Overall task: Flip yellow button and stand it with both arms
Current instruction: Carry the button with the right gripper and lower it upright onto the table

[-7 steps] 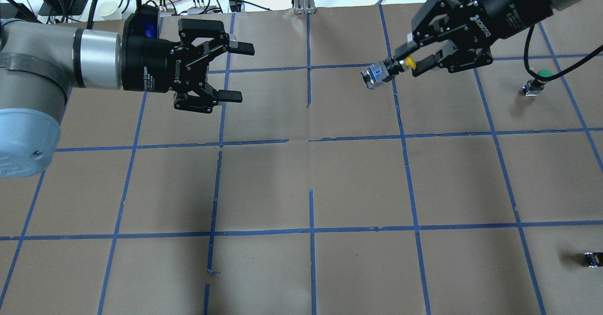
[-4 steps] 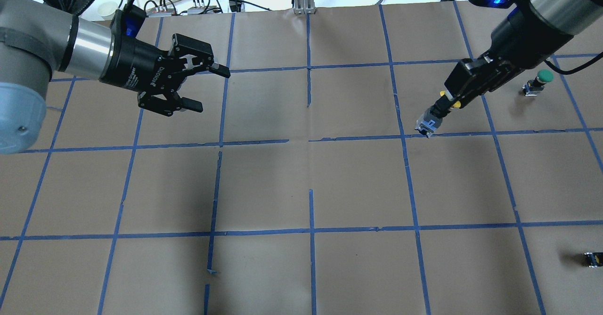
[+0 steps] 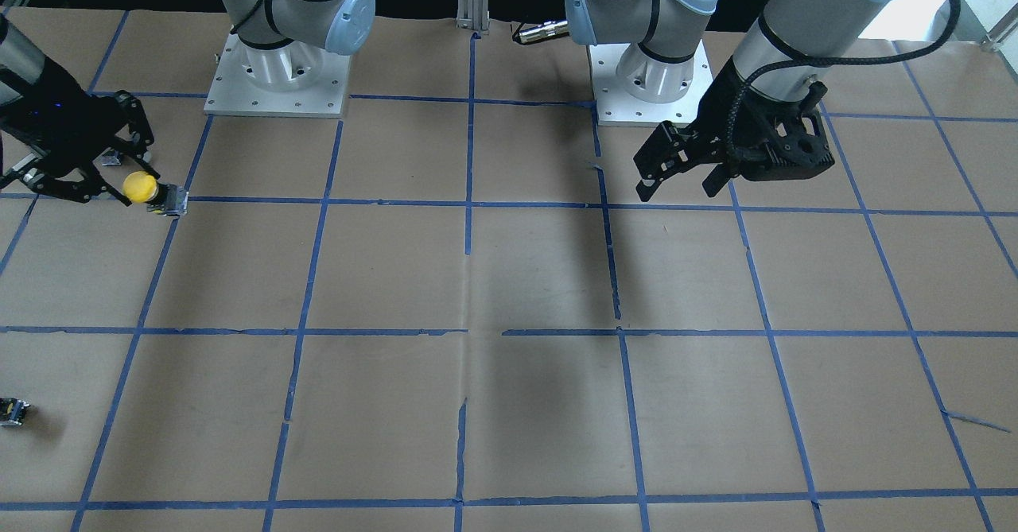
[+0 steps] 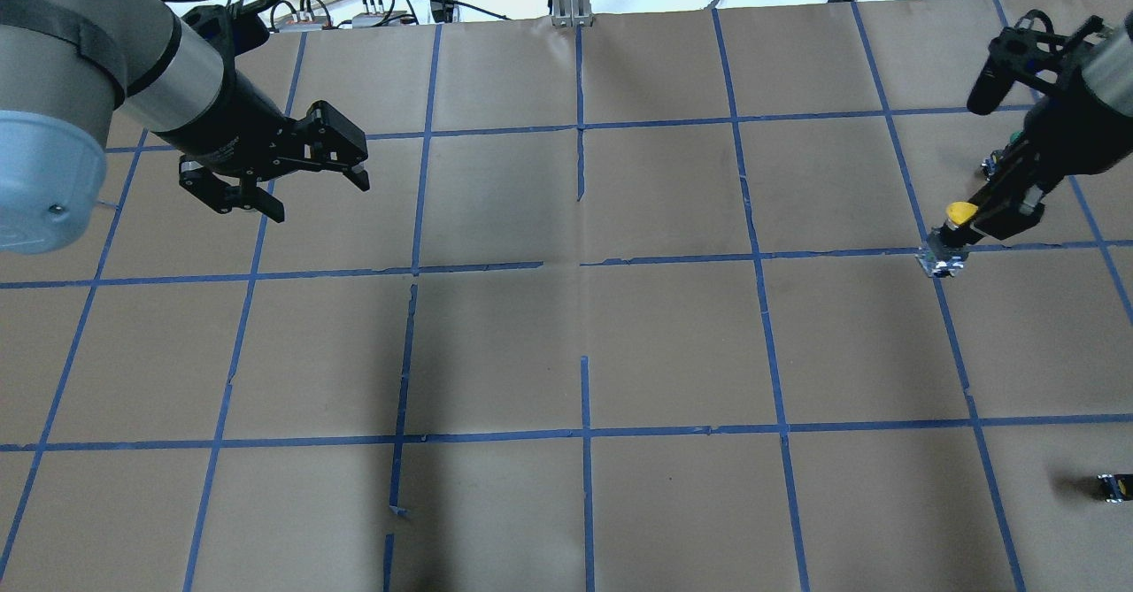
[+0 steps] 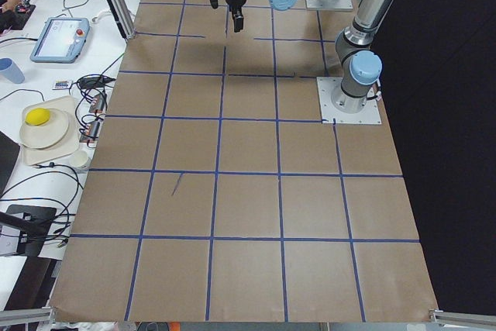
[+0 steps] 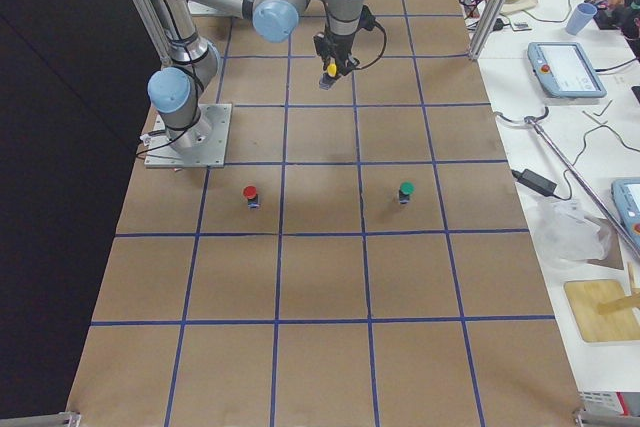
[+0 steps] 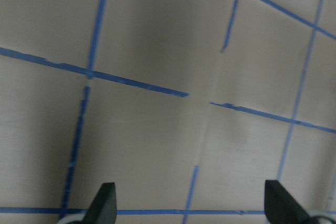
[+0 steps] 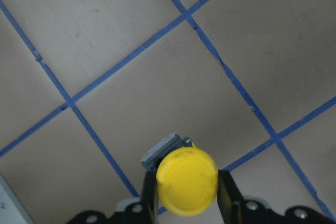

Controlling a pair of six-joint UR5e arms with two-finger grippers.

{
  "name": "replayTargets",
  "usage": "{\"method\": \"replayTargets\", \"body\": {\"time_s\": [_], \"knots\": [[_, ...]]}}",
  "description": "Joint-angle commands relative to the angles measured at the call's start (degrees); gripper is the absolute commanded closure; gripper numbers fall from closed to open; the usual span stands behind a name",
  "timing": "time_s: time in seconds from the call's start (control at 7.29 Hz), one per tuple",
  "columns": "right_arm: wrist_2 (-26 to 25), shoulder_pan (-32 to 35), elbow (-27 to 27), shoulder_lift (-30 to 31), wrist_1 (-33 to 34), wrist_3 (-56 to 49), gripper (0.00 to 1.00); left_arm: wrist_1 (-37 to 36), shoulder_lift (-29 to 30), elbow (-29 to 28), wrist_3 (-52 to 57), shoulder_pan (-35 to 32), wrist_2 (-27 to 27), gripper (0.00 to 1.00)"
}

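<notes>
My right gripper (image 4: 969,220) is shut on the yellow button (image 4: 959,212) at the table's far right. The button is tilted, with its yellow cap uppermost and its grey block base (image 4: 941,261) high above the table. The base does not touch the paper. In the right wrist view the cap (image 8: 187,180) sits between the two fingers. In the front view the button (image 3: 143,188) sticks out of the right gripper (image 3: 126,182). My left gripper (image 4: 296,180) is open and empty, well above the table at the far left; its fingertips (image 7: 105,203) frame bare paper.
A green-capped button (image 6: 406,190) stands just beyond the right arm, mostly hidden by it in the overhead view. A small dark block (image 4: 1113,486) lies near the right front edge. Brown paper (image 4: 584,344) with a blue tape grid covers the table. Cables and dishes lie beyond its far edge.
The right gripper has carried the yellow button rightward and down and turned it, so the cap now points up. The left gripper has stayed open and drawn back to the left.
</notes>
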State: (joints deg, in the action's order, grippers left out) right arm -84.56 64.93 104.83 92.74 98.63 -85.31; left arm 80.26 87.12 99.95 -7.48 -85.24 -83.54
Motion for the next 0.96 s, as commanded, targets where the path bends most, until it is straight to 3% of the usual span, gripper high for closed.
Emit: {"method": "replayTargets", "body": {"time_s": [0.0,0.27,0.41,0.69,0.82], "knots": [[-0.4,-9.1,6.8,-0.2,11.8,-29.0,0.78,2.3,0.3,-0.6,0.2,-4.1,-11.3,0.0],[0.4,-15.9,7.9,-1.8,18.3,-45.6,0.78,7.1,-1.1,-3.3,8.4,-3.2,-11.1,0.0],[0.4,-18.1,7.9,-5.9,20.3,-53.6,0.78,7.1,0.1,-4.3,9.1,-3.2,-9.6,0.0],[6.0,-23.0,7.4,-9.3,20.7,-63.9,0.79,7.3,0.2,-6.1,9.8,-2.7,-6.2,0.0],[6.3,-23.0,7.2,-11.7,20.7,-75.0,0.79,7.5,0.3,-6.2,9.9,-2.6,-5.9,0.0]]}}
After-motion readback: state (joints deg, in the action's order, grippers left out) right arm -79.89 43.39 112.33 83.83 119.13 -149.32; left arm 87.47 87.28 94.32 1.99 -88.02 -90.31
